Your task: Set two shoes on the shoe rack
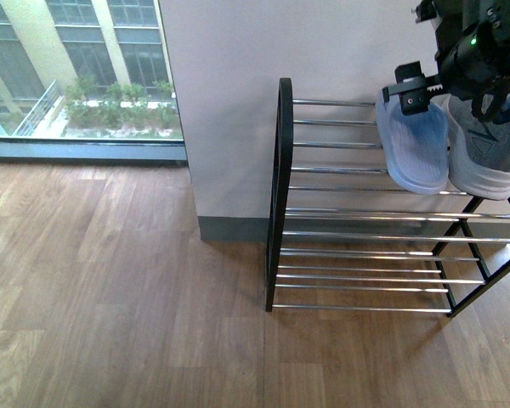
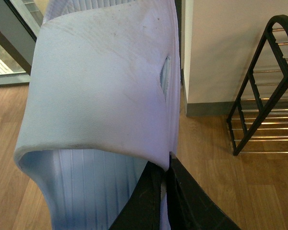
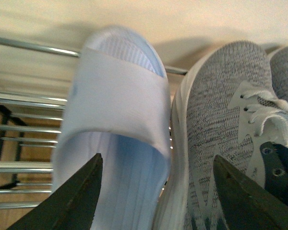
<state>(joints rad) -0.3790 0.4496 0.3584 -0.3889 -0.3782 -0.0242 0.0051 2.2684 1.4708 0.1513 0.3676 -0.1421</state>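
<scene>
- The shoe rack [image 1: 280, 195] stood at the right centre of the front view, against a pale wall [image 1: 238, 85] on a wooden floor [image 1: 110, 297]. A window [image 1: 76, 68] filled the upper left.
- A pale blue slipper, the first slipper [image 1: 415, 149], lay on the chrome bars of the top shelf in the upper right of the front view, with its toe toward the wall.
- A grey sneaker [image 1: 489, 157] with a thick white sole sat just beside it on the same shelf, to its right, and the two looked to be touching along their sides.
- In the right wrist view, part of a second sneaker [image 3: 284, 62] showed beyond the first.
- The right gripper [image 3: 156, 191] hung over the first slipper and the grey sneaker with its fingers [image 3: 81, 196] wide apart and nothing held between them.
- The second slipper [image 2: 101, 86], of the same pale blue, filled the left wrist view, strap side to the camera.
- The left gripper [image 2: 169, 191] was closed on the edge of that slipper beside the strap.
- From that wrist camera the rack stood well apart from the held slipper, across the floor.
</scene>
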